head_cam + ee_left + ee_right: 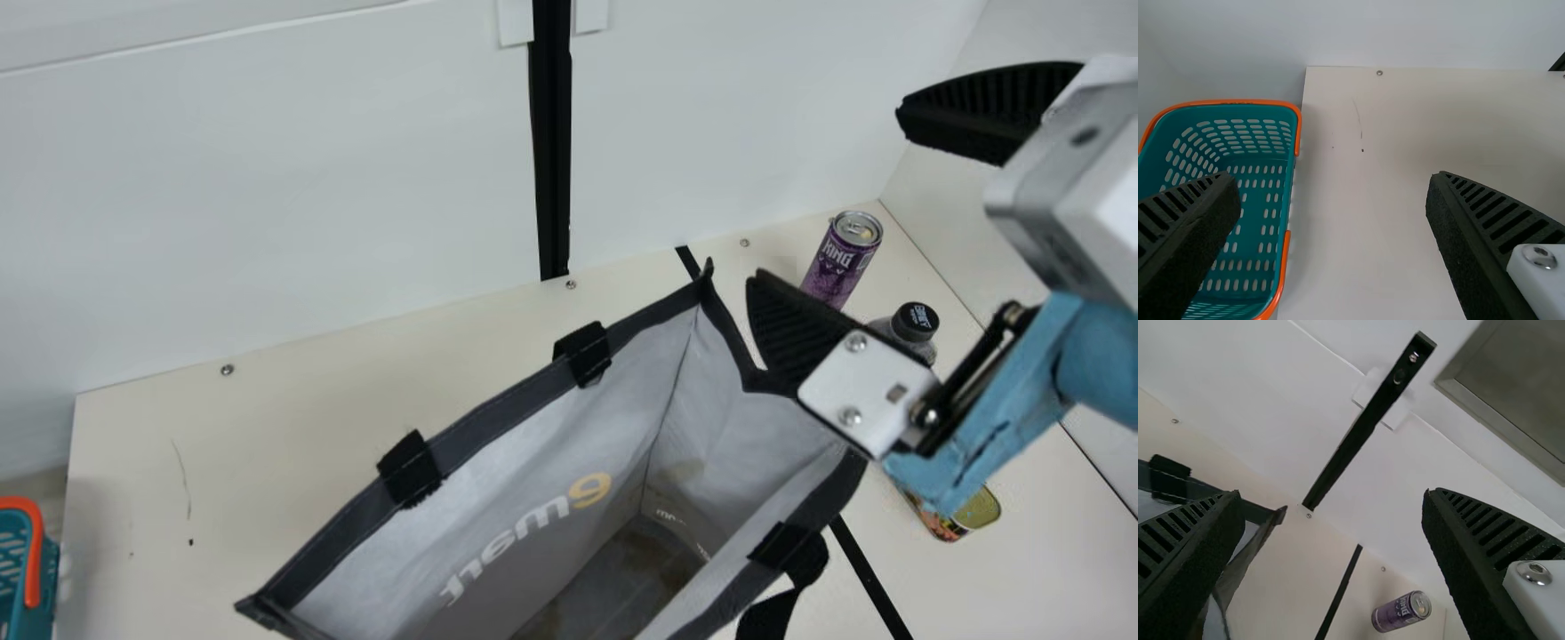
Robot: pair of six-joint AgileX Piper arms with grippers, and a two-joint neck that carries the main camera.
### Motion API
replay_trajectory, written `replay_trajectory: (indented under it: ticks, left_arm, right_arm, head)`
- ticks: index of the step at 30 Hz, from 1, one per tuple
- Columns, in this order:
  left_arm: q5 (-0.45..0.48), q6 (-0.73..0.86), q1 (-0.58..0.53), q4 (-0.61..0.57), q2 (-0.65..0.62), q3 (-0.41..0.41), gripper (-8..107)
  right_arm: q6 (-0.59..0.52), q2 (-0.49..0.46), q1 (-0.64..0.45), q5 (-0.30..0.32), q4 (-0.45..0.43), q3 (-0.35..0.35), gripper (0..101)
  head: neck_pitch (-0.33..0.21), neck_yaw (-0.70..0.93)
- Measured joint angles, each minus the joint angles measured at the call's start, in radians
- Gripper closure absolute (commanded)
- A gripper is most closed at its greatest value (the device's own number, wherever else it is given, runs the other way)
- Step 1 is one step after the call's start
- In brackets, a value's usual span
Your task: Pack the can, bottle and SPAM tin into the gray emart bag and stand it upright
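Observation:
The gray emart bag (542, 498) stands upright with its mouth open; in the right wrist view its dark rim (1248, 510) shows. My right gripper (827, 213) is open above the bag's right corner, one finger overlapping the rim; in its wrist view the gripper (1331, 500) holds nothing. The purple can (840, 258) stands at the back right and appears as a can (1401, 611) in the right wrist view. The bottle (913, 324) and SPAM tin (973, 514) are partly hidden by the right arm. My left gripper (1331, 180) is open and empty.
A teal basket with orange handles (1248, 160) is at the table's left side, its edge (31, 551) also in the main view. A white wall with a black post (553, 142) borders the back of the cream table (293, 409).

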Motion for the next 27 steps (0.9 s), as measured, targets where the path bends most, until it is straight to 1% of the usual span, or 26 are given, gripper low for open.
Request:
replay_trajectory:
  ticks: [10,15,20,27]
  left_arm:
    - [0.0,0.0,0.0,0.0,0.0,0.0,9]
    - [0.0,0.0,0.0,0.0,0.0,0.0,9]
    - [0.0,0.0,0.0,0.0,0.0,0.0,9]
    - [0.0,0.0,0.0,0.0,0.0,0.0,9]
  right_arm:
    - [-0.051,0.061,-0.241,0.0,0.137,-0.01,6]
    - [-0.07,0.086,-0.351,0.0,0.198,0.002,6]
    - [-0.075,0.105,-0.445,-0.001,0.231,0.022,6]
    - [-0.062,0.121,-0.532,0.0,0.235,0.064,6]
  head:
    - [0.0,0.0]
    - [0.0,0.002]
    - [0.0,0.002]
    - [0.0,0.0]
